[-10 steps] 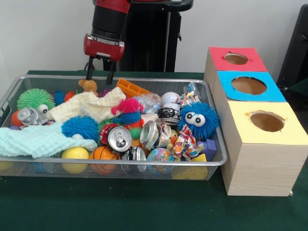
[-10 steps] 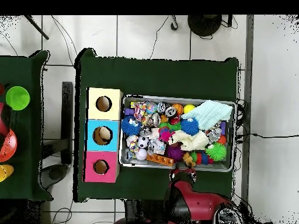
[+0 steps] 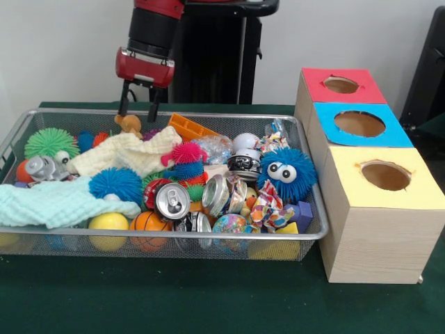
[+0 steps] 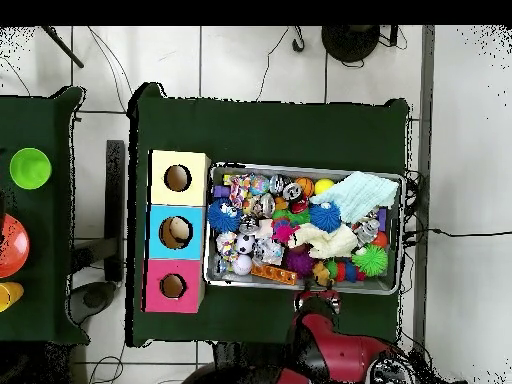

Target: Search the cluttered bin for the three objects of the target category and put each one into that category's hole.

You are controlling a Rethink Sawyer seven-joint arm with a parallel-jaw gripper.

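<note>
The wire-mesh bin (image 3: 316, 233) (image 4: 402, 232) sits on the green table, heaped with spiky balls, cans, cloths and toys. My gripper (image 3: 138, 111) hangs open and empty above the bin's far rim, just over a small brown plush toy (image 3: 127, 124). In the overhead view the gripper (image 4: 319, 297) is at the bin's lower edge. The red-topped hole (image 3: 341, 85) (image 4: 172, 286) is on the farthest wooden box to the right of the bin in the front view.
Blue-topped (image 3: 359, 124) and yellow-topped (image 3: 386, 175) holes stand in line with the red one. In the bin: a blue googly-eyed fuzzy ball (image 3: 286, 172), silver cans (image 3: 172, 200), a cream cloth (image 3: 125, 153), a pale blue cloth (image 3: 55, 202).
My gripper has hardly moved in the front view, staying open above the bin's far rim. The bin's contents have not moved.
</note>
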